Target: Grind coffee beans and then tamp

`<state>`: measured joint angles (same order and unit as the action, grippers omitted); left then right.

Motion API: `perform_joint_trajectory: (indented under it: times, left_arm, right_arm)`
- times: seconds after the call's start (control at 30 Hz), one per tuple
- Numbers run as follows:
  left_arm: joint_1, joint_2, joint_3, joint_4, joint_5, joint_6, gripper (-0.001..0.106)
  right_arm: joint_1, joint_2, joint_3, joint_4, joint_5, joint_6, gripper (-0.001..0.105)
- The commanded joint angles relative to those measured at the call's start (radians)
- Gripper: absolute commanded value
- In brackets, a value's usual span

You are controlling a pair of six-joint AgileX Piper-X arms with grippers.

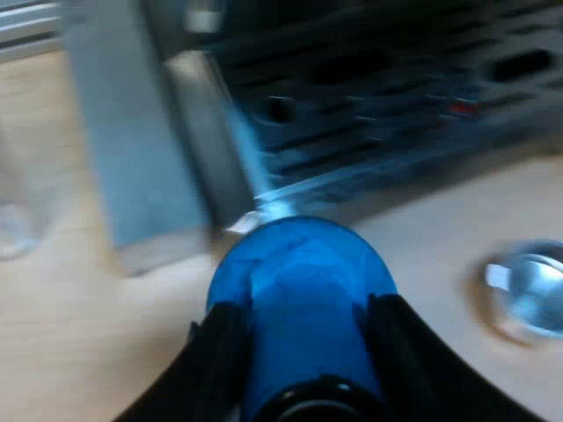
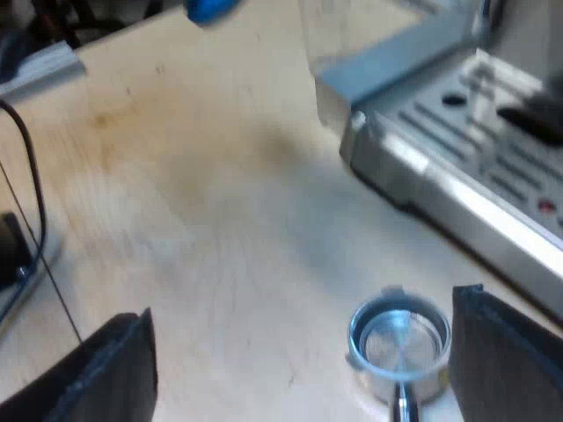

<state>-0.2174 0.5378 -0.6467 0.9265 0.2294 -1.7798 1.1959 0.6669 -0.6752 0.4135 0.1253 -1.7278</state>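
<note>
Blue tamper [image 1: 303,264] pinched in the left hand [image 1: 303,312] by the espresso machine [image 1: 396,97]; right hand [image 2: 303,308] spread over the loose metal holder [image 2: 396,338].

Left wrist view: the tamper's lower end is hidden between the black fingers, the machine's front is hard to make out, and the holder's basket [image 1: 528,290] lies on the bench [image 1: 88,352], partly cut off. Right wrist view: the fingers stand wide apart above the bench, and the holder lies between them (nearer one finger). Its basket shows shiny metal inside and its handle is mostly cut off. The machine's tray corner [image 2: 457,158] is close by.
</note>
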Motion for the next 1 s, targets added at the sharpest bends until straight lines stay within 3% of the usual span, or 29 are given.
perform_joint_trajectory:
  times: [0.03,0.27,0.43,0.63,0.7,0.83,1.0]
  left_arm:
    - [-0.051,-0.025,-0.022,0.039,0.037,-0.02,0.0]
    - [-0.189,-0.027,-0.037,0.032,0.068,-0.02,0.0]
    - [-0.28,-0.027,-0.037,0.037,0.068,-0.02,0.0]
    - [-0.312,0.003,-0.037,0.037,0.073,-0.02,0.0]
    - [-0.312,0.028,-0.037,0.037,0.106,-0.02,0.0]
    - [-0.333,0.073,-0.037,0.016,0.112,-0.02,0.0]
    - [-0.395,0.127,-0.037,-0.01,0.117,-0.02,0.0]
  right_arm:
    - [-0.004,-0.004,-0.008,0.04,0.002,0.005,0.07]
    - [-0.004,-0.007,0.054,0.031,0.136,0.002,0.07]
    - [-0.004,-0.007,0.126,-0.012,0.132,0.004,0.07]
    - [-0.004,-0.003,0.262,-0.238,0.132,0.004,0.07]
    - [-0.004,-0.003,0.291,-0.271,0.132,0.004,0.07]
    - [-0.004,-0.003,0.348,-0.312,0.132,0.053,0.07]
    - [-0.004,-0.003,0.393,-0.337,0.132,0.057,0.07]
